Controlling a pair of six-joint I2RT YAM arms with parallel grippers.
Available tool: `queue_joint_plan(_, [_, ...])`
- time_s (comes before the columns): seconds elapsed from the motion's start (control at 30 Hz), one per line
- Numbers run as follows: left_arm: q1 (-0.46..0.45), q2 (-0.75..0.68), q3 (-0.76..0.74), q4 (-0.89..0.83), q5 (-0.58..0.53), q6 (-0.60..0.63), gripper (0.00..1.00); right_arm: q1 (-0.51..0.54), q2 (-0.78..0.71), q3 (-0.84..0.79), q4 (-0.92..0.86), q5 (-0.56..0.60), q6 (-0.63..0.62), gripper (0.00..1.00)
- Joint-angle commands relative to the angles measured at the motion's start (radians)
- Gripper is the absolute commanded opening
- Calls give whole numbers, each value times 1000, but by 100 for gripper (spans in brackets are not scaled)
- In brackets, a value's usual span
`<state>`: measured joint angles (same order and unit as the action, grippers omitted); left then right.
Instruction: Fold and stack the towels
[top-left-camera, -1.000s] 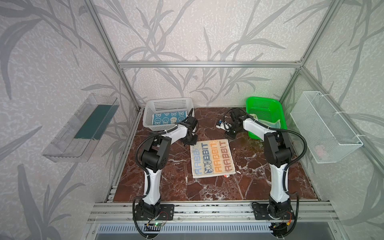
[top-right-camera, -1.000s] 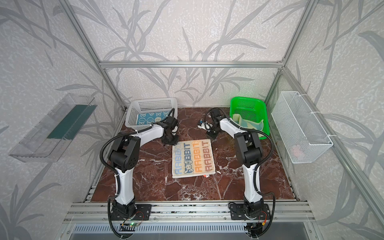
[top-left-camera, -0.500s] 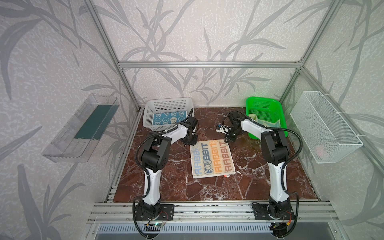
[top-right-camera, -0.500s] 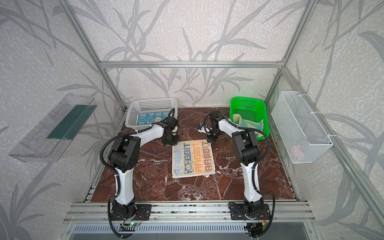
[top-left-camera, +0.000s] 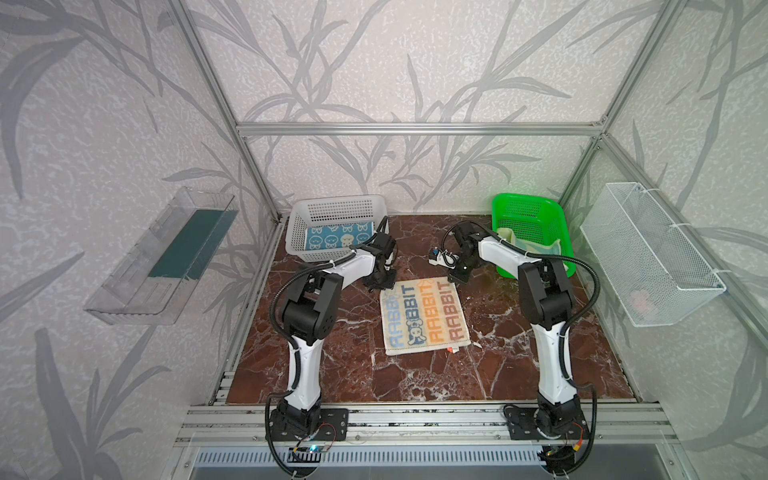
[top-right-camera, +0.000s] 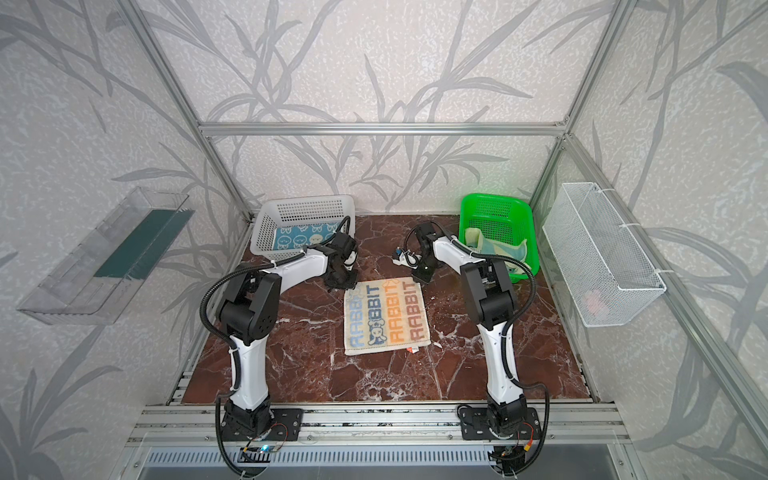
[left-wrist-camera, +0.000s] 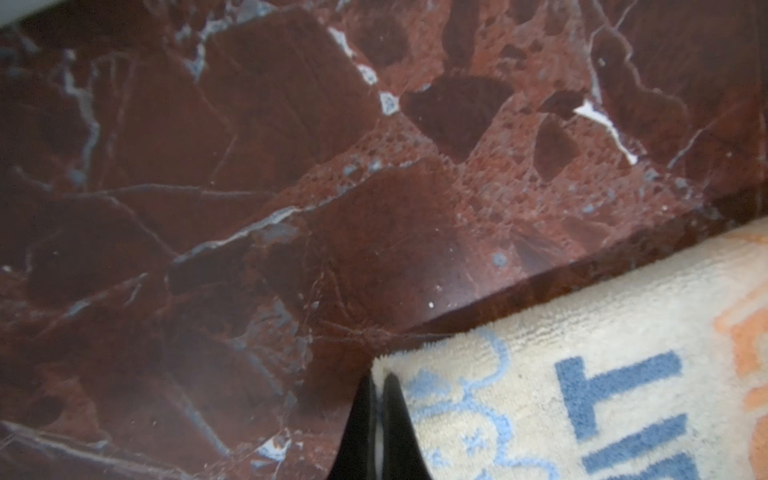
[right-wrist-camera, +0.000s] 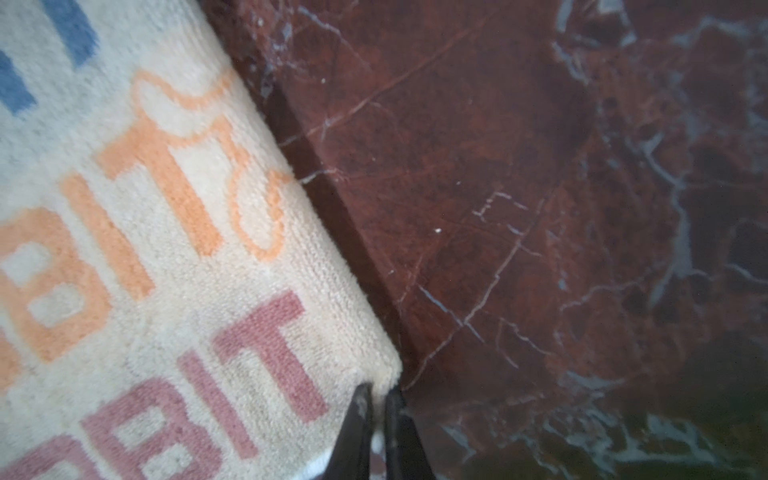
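Observation:
The cream towel with blue, orange and red-brown "RABBIT" lettering (top-left-camera: 424, 316) (top-right-camera: 384, 318) lies flat mid-table. My left gripper (top-left-camera: 380, 286) (top-right-camera: 341, 284) sits at its far left corner; in the left wrist view the left gripper (left-wrist-camera: 378, 380) is shut on that corner of the towel (left-wrist-camera: 582, 395). My right gripper (top-left-camera: 455, 279) (top-right-camera: 419, 277) is at the far right corner, where the right wrist view shows the right gripper (right-wrist-camera: 377, 390) closing on the towel (right-wrist-camera: 166, 249). A blue towel with cream rabbit faces (top-left-camera: 332, 240) lies in the white basket. A teal and pale yellow towel (top-left-camera: 536, 249) is in the green basket.
The white basket (top-left-camera: 299, 224) stands at the back left and the green basket (top-left-camera: 528, 203) at the back right. A wire basket (top-left-camera: 648, 253) hangs on the right wall, a clear shelf (top-left-camera: 162, 257) on the left wall. The table is dark red marble (top-left-camera: 519, 353).
The left gripper has closed and the right gripper is still closing on the far corners of the lettered towel. The right gripper came down at its corner; the left stayed in place.

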<state>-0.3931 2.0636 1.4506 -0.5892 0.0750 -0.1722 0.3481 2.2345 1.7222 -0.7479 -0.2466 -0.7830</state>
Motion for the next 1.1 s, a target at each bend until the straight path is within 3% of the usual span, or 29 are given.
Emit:
queue_joint_plan(0.0, [2, 71, -38, -43, 15, 7, 0, 3, 29, 8, -41, -8, -15, 10])
queue_joint_plan(0.17, [0, 44, -60, -21, 3, 7, 0, 3, 14, 4, -6, -11, -2, 0])
queue_joint_plan(0.33, [1, -30, -86, -1, -56, 26, 0, 2, -20, -20, 51, -14, 7, 0])
queue_joint_plan(0.7, [0, -162, -127, 114, -180, 85, 0, -1, -165, -243, 384, -57, -12, 0])
queue_joint_plan(1.07, [4, -218, -103, 167, -258, 148, 0, -8, -198, -259, 504, -78, 36, 0])
